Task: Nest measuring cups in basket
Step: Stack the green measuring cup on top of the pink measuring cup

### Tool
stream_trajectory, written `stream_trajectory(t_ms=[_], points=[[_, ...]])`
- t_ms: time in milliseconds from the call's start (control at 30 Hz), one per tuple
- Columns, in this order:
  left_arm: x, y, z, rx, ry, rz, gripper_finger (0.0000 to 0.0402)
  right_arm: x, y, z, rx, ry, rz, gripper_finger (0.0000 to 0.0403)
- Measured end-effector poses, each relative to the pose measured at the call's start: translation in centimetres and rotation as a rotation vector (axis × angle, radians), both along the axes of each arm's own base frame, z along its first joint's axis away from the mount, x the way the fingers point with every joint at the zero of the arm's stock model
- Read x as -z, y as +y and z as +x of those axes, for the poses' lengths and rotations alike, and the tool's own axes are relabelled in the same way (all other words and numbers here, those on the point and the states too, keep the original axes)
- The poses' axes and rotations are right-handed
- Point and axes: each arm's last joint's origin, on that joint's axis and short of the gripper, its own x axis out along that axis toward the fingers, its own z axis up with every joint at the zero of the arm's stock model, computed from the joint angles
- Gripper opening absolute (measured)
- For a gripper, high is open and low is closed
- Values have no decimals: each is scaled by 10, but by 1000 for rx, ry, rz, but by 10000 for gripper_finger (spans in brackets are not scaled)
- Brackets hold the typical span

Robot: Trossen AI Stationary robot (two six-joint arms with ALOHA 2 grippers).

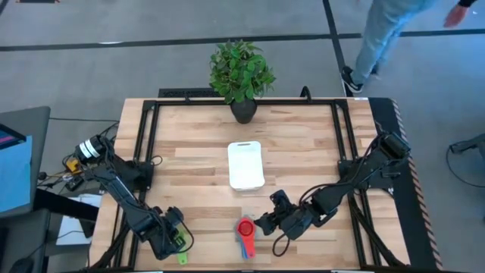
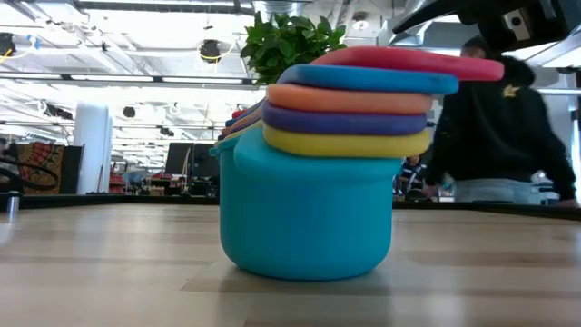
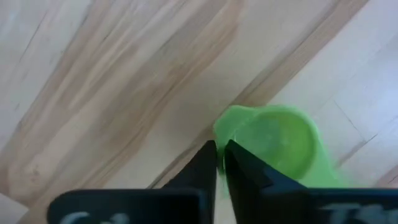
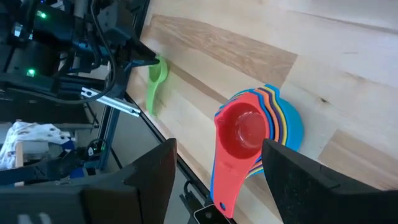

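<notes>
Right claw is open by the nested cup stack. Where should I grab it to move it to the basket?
My pick: grip the fanned handles, the right claw coming from above. In the low view they project flat beyond the teal cup's rounded wall, giving thin parallel faces. Squeezing them together should keep the nested cups as one for the basket.

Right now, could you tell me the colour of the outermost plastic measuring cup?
Teal outermost plastic measuring cup, clearest in the low view.

dark jointed arms, black cables, flat black fingers [image 3: 245, 180]
</notes>
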Motion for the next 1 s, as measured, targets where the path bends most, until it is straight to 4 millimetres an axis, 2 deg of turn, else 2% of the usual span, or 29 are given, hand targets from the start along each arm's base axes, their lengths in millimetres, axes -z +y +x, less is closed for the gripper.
stream_trajectory(t_ms=[133,233,367,567,733,1000], points=[[-3,2,7,13,-5,-9,6,0,1,-1,-3,2,-1,260],[-16,3,20,19,-53,-22,3,0,1,-1,-4,4,-3,260],[-41,7,46,21,-150,-29,2,0,1,-1,-4,4,-2,260],[-83,24,89,60,-266,-57,1,1,1,-2,6,16,20,260],[-117,36,115,80,-404,-41,1,3,5,-7,1,55,41,260],[-127,53,131,46,-456,-64,1,1,25,-19,-65,52,76,260]])
